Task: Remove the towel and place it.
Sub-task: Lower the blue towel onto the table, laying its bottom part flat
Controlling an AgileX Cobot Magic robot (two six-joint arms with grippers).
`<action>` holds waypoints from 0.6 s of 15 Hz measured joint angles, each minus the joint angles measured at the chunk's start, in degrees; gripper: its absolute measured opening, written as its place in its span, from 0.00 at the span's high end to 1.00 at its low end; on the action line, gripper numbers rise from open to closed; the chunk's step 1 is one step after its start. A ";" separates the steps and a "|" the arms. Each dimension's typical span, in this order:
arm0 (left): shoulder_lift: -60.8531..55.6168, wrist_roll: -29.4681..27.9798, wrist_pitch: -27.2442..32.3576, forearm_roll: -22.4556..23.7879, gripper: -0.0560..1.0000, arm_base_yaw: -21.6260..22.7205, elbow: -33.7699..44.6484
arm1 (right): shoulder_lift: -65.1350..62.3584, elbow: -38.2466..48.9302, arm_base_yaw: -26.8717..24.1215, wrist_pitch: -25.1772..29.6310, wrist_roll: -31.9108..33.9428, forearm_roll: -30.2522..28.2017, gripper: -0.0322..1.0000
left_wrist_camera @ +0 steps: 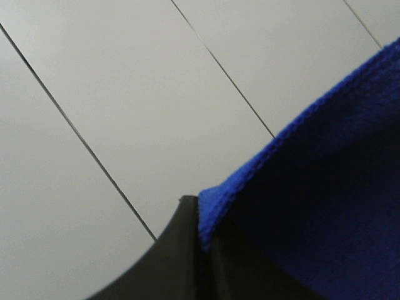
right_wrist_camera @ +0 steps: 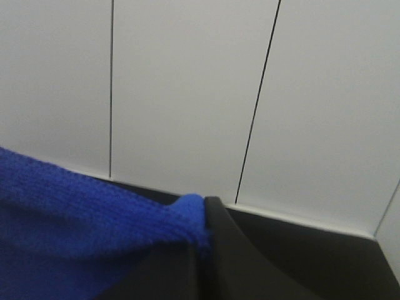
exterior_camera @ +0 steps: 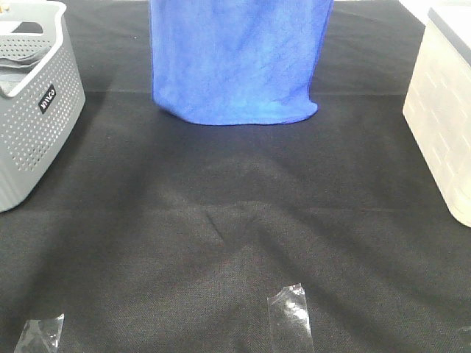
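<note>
The towel point(exterior_camera: 239, 59) hangs as a broad blue sheet over the far middle of the table point(exterior_camera: 221, 243), between the grey basket point(exterior_camera: 37, 110) and the white bin point(exterior_camera: 441, 125) and well apart from both. Its long axis appears to run vertically. The top goes out of the high view, and the curved lower hem point(exterior_camera: 243, 118) points down at the table, touching or just above it; I cannot tell which. The left gripper point(left_wrist_camera: 200, 231) is clamped shut on one upper corner and the right gripper point(right_wrist_camera: 203, 231) is shut on the other. Each bite looks shallow, with only a small nub of hem showing at the jaw tips. The main risk, as I judge it, is a corner slipping free under the cloth's own weight or a quick move, which would leave the towel swinging from one gripper. Uneven travel of the two arms would skew or bunch it. A low hem could also drag across the black table cover, rucking it or catching a container.
</note>
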 joint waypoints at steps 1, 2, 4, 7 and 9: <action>-1.03 -0.06 6.47 -0.06 0.95 -0.97 0.00 | -1.32 0.00 0.00 4.98 0.00 1.32 0.97; -1.72 -0.17 10.66 -0.23 0.95 -1.78 0.00 | -2.06 0.00 0.00 7.91 0.00 2.01 0.97; -5.04 -0.23 28.99 -2.64 0.95 -3.78 0.00 | -4.70 -0.06 0.00 19.54 -0.11 4.35 0.97; -10.03 -0.23 55.63 -8.14 0.95 -5.16 0.00 | -8.02 -0.06 0.06 36.33 -2.64 9.68 0.97; -12.49 -0.80 66.63 -10.43 0.95 -5.21 0.00 | -10.37 -0.06 0.17 45.49 -3.84 12.43 0.97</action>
